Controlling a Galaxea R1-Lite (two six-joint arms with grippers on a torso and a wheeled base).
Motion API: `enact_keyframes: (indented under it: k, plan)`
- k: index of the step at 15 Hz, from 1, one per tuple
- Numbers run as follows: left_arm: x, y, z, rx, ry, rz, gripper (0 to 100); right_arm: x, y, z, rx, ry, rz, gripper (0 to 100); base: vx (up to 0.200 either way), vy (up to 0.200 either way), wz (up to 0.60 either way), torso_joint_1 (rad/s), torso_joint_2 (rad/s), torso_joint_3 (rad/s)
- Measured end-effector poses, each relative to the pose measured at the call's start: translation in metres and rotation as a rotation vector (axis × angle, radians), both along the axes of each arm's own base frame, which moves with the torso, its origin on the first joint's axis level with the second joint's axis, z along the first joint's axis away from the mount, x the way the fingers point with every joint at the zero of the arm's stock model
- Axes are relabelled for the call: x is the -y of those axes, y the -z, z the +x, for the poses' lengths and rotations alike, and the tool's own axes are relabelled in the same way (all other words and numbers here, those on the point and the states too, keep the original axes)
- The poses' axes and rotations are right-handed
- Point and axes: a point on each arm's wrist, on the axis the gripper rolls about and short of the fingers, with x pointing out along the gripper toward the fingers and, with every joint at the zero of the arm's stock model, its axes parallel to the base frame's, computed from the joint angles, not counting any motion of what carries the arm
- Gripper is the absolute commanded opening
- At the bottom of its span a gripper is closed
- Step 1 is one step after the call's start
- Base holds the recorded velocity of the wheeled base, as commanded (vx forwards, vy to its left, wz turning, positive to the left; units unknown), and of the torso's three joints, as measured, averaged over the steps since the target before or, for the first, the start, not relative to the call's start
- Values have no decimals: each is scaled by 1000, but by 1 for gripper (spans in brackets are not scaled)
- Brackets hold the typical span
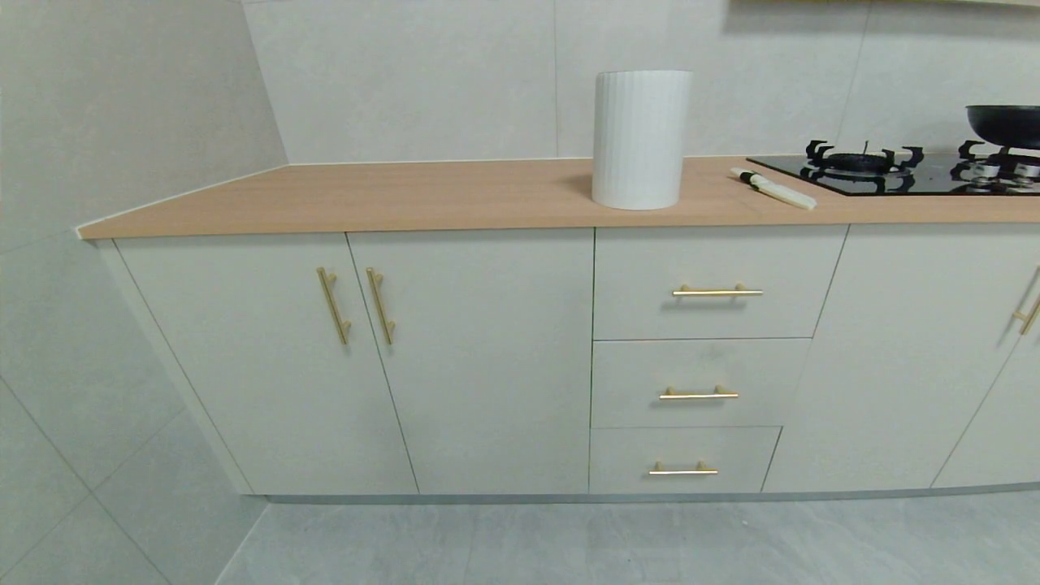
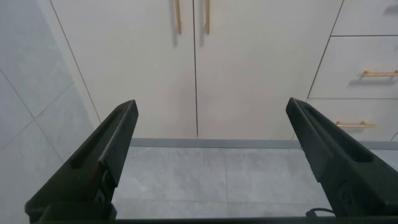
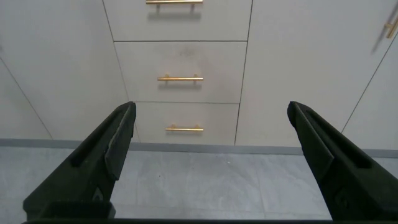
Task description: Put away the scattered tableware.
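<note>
A white ribbed cylinder holder stands upright on the wooden countertop. To its right a cream-handled utensil lies flat on the counter, just in front of the hob. My left gripper is open and empty, held low above the floor, facing the double cabinet doors. My right gripper is open and empty too, low before the stack of drawers.
A black gas hob with a dark pan sits at the counter's right end. Below are cabinet doors and three drawers with gold bar handles. A tiled wall closes the left side; grey floor lies in front.
</note>
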Motion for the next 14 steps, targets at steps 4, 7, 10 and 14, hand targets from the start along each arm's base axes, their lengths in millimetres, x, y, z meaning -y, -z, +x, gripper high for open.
enact_keyframes:
  k: [4, 7, 10, 14]
  plan:
    - [0, 0, 0, 0, 0, -1, 100, 0, 0, 0, 0, 0, 0, 100, 200, 0, 0, 2, -1, 0]
    - [0, 0, 0, 0, 0, -1, 100, 0, 0, 0, 0, 0, 0, 100, 200, 0, 0, 4, 1, -2]
    - [0, 0, 0, 0, 0, -2, 100, 0, 0, 0, 0, 0, 1, 100, 200, 0, 0, 2, 5, -1]
    - [0, 0, 0, 0, 0, -2, 100, 0, 0, 0, 0, 0, 1, 100, 200, 0, 0, 1, 4, 4]
